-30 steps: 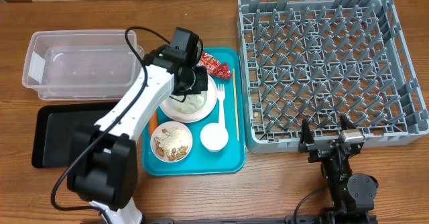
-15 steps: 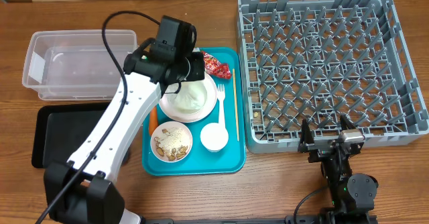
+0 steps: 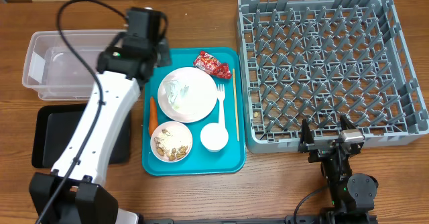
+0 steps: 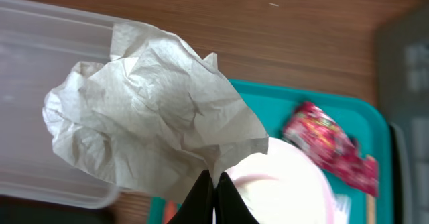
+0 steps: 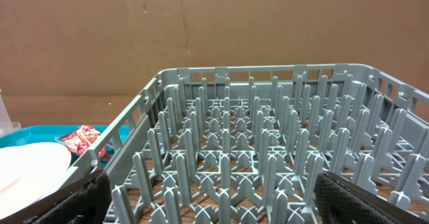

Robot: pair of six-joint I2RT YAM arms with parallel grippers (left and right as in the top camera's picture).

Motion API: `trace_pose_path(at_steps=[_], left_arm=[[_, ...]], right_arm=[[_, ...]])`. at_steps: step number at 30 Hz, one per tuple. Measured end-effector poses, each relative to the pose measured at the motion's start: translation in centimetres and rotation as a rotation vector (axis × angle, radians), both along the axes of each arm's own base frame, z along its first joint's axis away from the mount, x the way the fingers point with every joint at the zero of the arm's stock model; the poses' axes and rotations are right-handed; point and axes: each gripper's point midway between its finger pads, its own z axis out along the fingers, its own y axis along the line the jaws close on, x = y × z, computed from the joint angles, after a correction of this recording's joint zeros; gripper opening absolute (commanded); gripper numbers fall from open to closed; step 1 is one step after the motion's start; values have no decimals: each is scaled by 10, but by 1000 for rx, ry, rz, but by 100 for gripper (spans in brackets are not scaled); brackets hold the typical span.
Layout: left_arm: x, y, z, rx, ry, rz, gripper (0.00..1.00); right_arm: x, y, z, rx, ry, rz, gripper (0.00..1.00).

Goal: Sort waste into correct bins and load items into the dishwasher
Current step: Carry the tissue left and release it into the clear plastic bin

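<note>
My left gripper (image 3: 157, 49) is shut on a crumpled white napkin (image 4: 147, 110) and holds it over the gap between the clear tub (image 3: 47, 66) and the teal tray (image 3: 194, 167). On the teal tray lie the white plate (image 3: 188, 94), a red wrapper (image 3: 212, 64), a carrot (image 3: 153, 113), a bowl of rice and nut scraps (image 3: 171, 141), a small white cup (image 3: 214, 137), a fork (image 3: 220, 100) and a wooden stick (image 3: 235, 120). My right gripper (image 3: 328, 142) is open and empty at the front wall of the grey dish rack (image 3: 322, 63).
The black tray (image 3: 53, 133) lies in front of the clear tub, partly under my left arm. The dish rack fills the right wrist view (image 5: 268, 150). Bare wooden table lies in front of the teal tray.
My left gripper has lifted the napkin off the plate and moved left toward the clear tub. The plate now shows uncovered. The right arm has not moved.
</note>
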Motion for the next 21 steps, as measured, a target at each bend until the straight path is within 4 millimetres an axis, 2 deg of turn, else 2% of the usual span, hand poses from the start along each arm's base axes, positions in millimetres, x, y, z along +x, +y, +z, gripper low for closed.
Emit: trace_pose_path(at_steps=[3, 11, 21], left_arm=[[2, 26, 0, 26, 1, 44, 4], [2, 71, 1, 100, 18, 69, 4], [-8, 139, -1, 114, 40, 207, 4]], right_arm=[[0, 0, 0, 0, 0, 0, 100], [0, 0, 0, 0, 0, 0, 100], [0, 0, 0, 0, 0, 0, 100]])
